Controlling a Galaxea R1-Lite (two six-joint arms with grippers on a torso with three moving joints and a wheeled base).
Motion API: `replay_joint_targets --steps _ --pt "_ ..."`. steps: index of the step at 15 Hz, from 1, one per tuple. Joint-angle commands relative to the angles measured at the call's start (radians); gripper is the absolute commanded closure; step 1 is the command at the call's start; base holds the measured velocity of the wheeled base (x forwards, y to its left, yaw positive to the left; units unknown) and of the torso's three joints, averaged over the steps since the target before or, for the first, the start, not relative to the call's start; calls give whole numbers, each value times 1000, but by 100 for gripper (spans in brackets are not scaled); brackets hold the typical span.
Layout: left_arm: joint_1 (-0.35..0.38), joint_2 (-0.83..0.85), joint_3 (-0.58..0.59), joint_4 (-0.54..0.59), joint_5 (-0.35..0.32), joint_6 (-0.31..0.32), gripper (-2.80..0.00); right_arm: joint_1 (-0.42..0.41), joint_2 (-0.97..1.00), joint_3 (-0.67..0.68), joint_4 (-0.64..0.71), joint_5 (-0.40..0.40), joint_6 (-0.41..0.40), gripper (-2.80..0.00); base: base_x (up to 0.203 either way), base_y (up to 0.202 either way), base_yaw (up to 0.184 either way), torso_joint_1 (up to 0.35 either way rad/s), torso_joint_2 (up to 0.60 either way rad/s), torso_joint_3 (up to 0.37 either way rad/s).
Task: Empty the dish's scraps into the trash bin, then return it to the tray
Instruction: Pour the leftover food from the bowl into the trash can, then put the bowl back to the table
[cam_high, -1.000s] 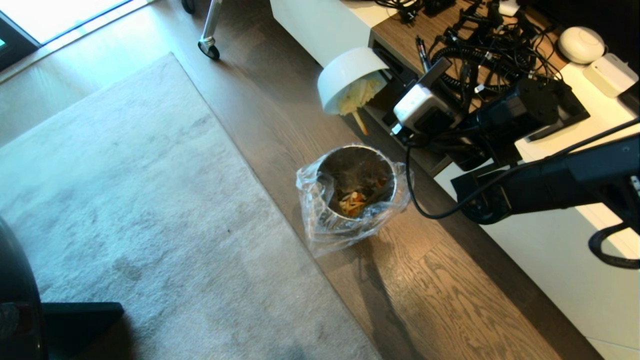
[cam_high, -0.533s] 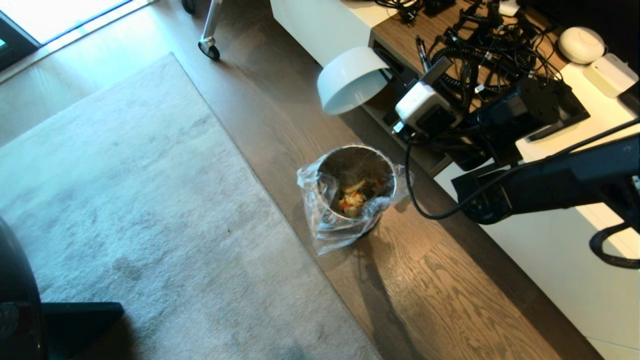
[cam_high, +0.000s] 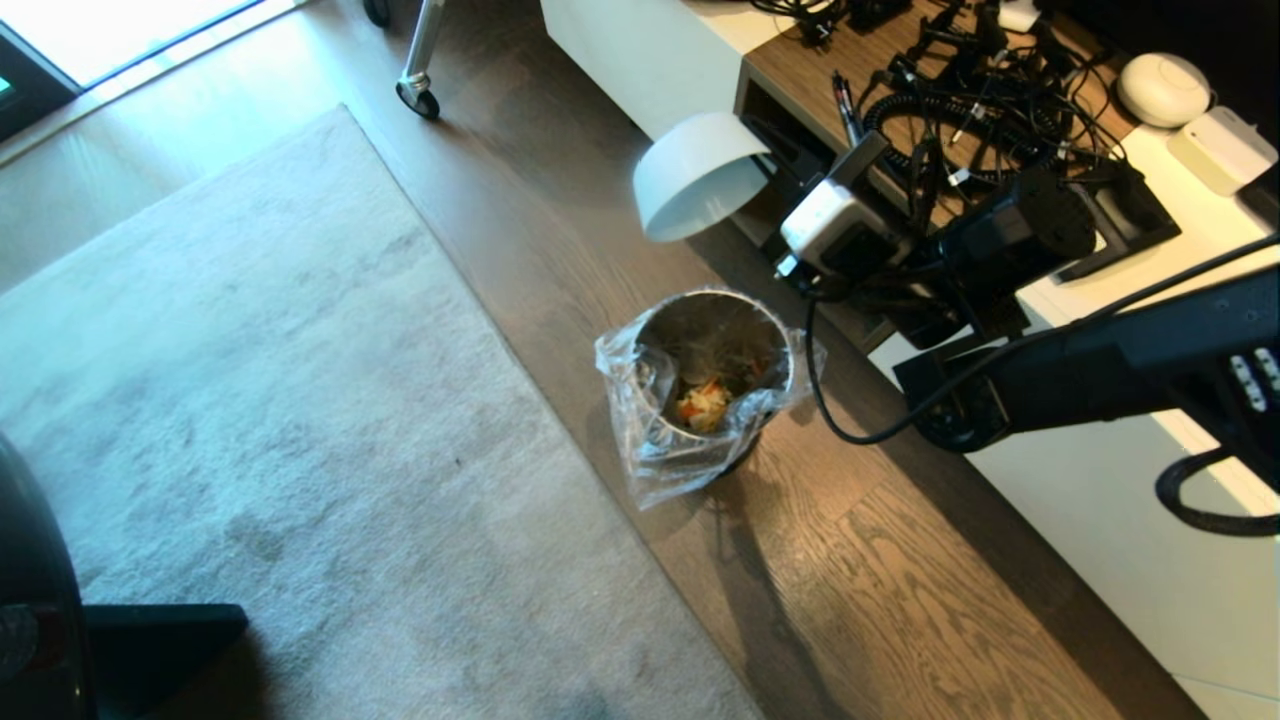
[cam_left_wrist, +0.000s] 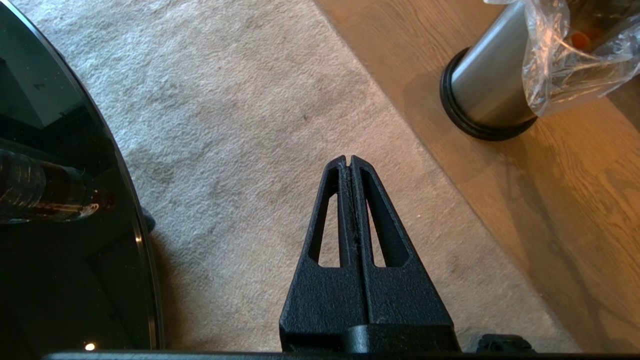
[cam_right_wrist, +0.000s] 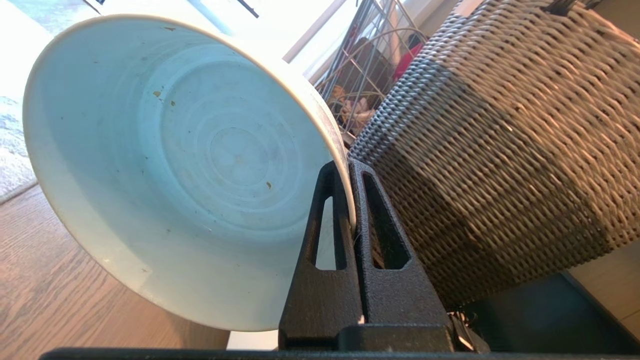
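the grey rug (cam_high: 250, 420) is covering the wooden floor (cam_high: 900, 600) up to its edge, and the steel trash bin (cam_high: 712, 375) is standing on the bare boards just beside that edge. the scraps (cam_high: 703, 402) are lying at the bin's bottom inside the clear liner. the white bowl (cam_high: 700, 175) is hanging tipped over above the bin, seemingly empty but for specks. the right gripper (cam_right_wrist: 350, 170) is pinching the bowl's rim between closed fingers. the left gripper (cam_left_wrist: 348, 161) is hanging closed and empty over the rug.
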Motion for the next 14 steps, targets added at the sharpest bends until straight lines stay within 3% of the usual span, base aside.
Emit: replay_joint_targets --steps 1,5,11,14 --pt "0 0 0 0 1 -1 0 0 4 7 -44 3 -4 0 0 0 0 0 0 0" --pt "0 0 0 0 1 -1 0 -4 -14 40 -42 0 24 0 0 0 0 0 0 0" --pt "0 0 0 0 1 -1 0 -4 -64 78 56 -224 82 0 0 0 0 0 0 0" --pt "0 0 0 0 1 -1 0 -5 -100 91 141 -259 109 0 0 0 0 0 0 0"
